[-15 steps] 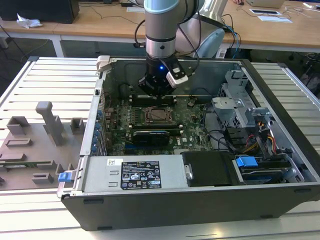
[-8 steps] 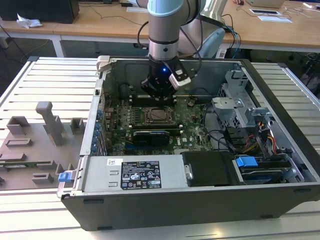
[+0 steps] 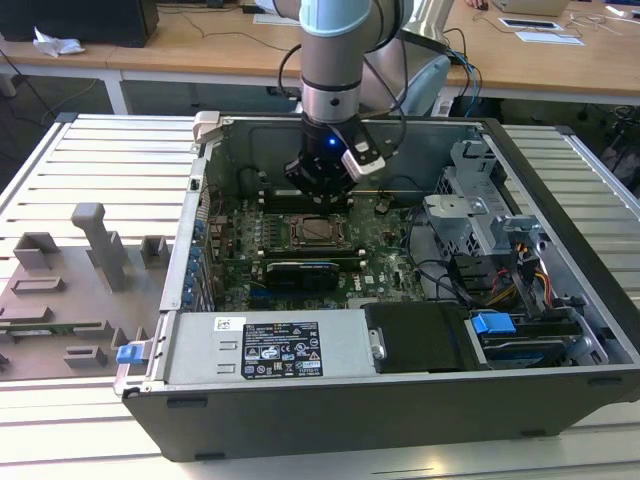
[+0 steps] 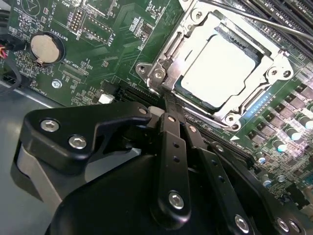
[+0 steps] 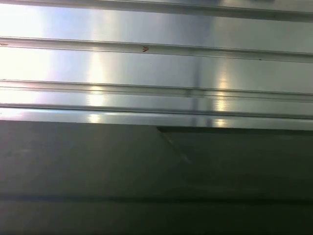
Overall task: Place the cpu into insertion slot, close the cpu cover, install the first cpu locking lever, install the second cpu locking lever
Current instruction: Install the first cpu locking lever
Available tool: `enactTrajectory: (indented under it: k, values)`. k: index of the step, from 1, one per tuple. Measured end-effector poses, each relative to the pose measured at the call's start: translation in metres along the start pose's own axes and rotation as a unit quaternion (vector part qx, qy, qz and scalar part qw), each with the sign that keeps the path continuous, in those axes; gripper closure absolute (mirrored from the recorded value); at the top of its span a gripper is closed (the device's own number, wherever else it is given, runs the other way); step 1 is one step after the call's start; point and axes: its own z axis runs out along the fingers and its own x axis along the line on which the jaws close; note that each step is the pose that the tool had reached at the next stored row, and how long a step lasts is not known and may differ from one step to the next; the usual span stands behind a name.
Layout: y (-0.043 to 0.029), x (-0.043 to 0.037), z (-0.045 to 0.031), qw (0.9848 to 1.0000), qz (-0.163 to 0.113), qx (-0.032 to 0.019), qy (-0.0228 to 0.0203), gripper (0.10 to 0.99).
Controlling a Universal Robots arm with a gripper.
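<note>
1. While the arm reaches down into the open computer case (image 3: 400,400), we see its gripper (image 3: 318,190) hanging just above the rear edge of the insertion slot (image 3: 318,232) in the exterior view.
2. We find the cpu (image 4: 222,68) already seated in the insertion slot (image 4: 161,73) in the second wrist view, its pale metal top facing up and lying flat.
3. We see the cpu cover (image 4: 217,29) folded down around the chip, its silver frame bordering all four sides of the metal top.
4. A thin metal locking lever (image 4: 254,19) runs along the far side of the socket in that same view; we cannot tell whether it is latched.
5. We see the black fingers (image 4: 171,132) drawn together, their tips meeting at the socket's near edge, with nothing visibly held between them.
6. We note a round coin battery (image 4: 45,48) on the green motherboard (image 4: 98,58), well apart from the socket.
7. On the slatted counter (image 3: 90,160), toward the exterior view's left, we see a grey fixture tray (image 3: 70,290) beside the case.
8. Pale ribbed metal (image 5: 156,68) above a dark surface meets us in the first wrist view.
</note>
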Motion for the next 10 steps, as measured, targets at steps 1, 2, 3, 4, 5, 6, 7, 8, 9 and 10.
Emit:
enactTrajectory:
  k: [1, 2, 3, 4, 5, 6, 7, 8, 9, 10]
  values:
    - [0.0002, -0.0002, -0.0008, 1.0000, 0.000, -0.0006, -0.0005, 0.980]
    - [0.0003, -0.0004, -0.0035, 1.0000, 0.000, -0.0008, -0.0006, 0.980]
    - [0.0002, -0.0004, -0.0064, 1.0000, 0.000, -0.0004, -0.0002, 0.980]
    - [-0.0002, -0.0005, -0.0092, 1.0000, 0.000, -0.0003, -0.0003, 0.980]
    - [-0.0028, -0.0003, -0.0099, 1.0000, 0.000, -0.0004, -0.0003, 0.980]
    - [-0.0066, 0.0001, -0.0099, 1.0000, 0.000, -0.0002, -0.0002, 0.980]
    - [-0.0092, 0.0004, -0.0099, 1.0000, 0.000, -0.0003, -0.0003, 0.980]
    - [-0.0150, 0.0009, -0.0098, 1.0000, 0.000, -0.0003, -0.0003, 0.980]
    - [-0.0206, 0.0015, -0.0099, 1.0000, 0.000, -0.0002, -0.0003, 0.980]
    - [-0.0257, 0.0021, -0.0098, 1.0000, 0.000, -0.0003, -0.0003, 0.980]
